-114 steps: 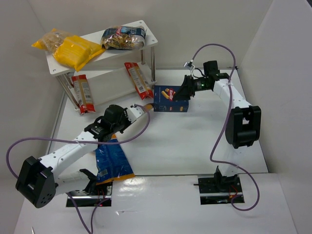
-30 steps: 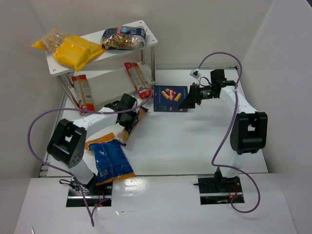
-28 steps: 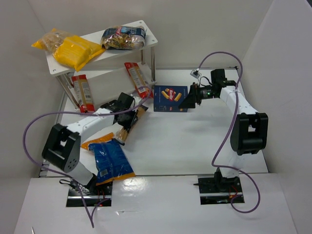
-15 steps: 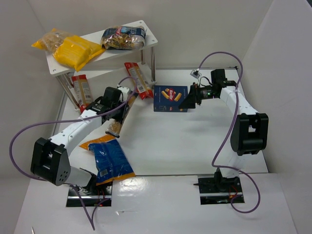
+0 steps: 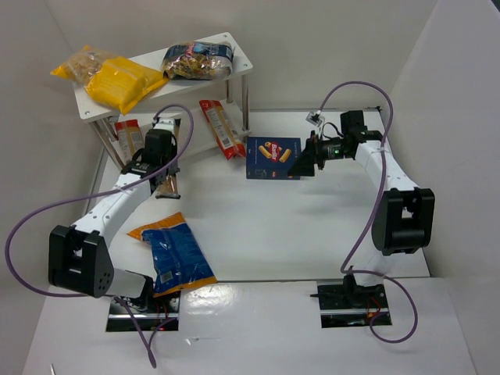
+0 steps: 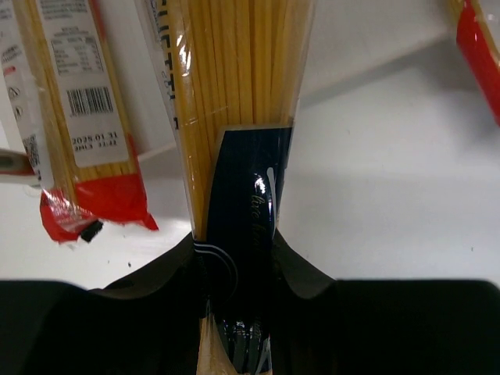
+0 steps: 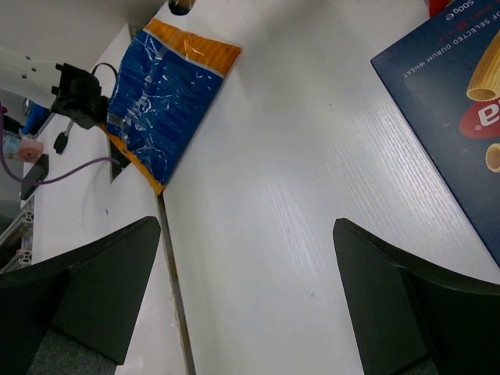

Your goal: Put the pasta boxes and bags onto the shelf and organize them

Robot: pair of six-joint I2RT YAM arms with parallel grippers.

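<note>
Top external view: the left gripper (image 5: 162,166) is clenched on the spaghetti pack (image 5: 167,186), right beside the lower board of the shelf (image 5: 238,58). A red pack (image 5: 131,144) lies close on one side of it and another red pack (image 5: 221,129) further off on the other. Yellow bags (image 5: 117,78) sit on the top board, and the blue bag (image 5: 176,254) lies back near the arm's base. The right gripper (image 5: 309,160) is released, its fingers spread wide just beside the pasta box (image 5: 272,158) (whether they touch it I cannot tell)

Left wrist view: both fingers (image 6: 168,269) pinch the pack's dark label, and the golden strands run straight ahead over the board's edge. A red pack (image 6: 74,117) lies just left of them

Right wrist view: the fingers (image 7: 101,273) stand far apart over bare table, with the box (image 7: 461,117) ahead to the right and the blue bag (image 7: 164,86) far ahead to the left
</note>
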